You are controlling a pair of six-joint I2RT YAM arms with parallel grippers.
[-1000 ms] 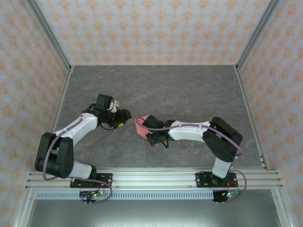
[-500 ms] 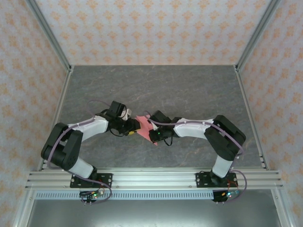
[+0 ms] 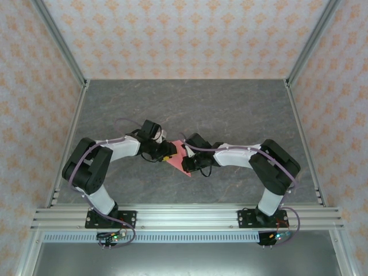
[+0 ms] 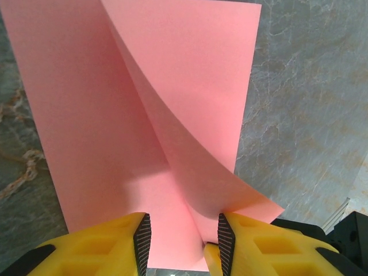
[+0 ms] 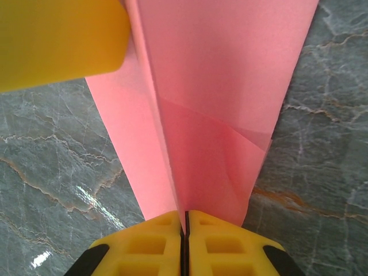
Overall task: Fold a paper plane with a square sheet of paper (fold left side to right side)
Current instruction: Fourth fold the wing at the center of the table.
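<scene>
Two claws meet at the pink paper

The square sheet of paper is thin, light and floppy (it could crease or tear), so an edge is the best place to pinch. The right claw is squeezed tight on the paper's near edge. The left claw is apart, with a curled flap between its fingers, over the counter.
</scene>
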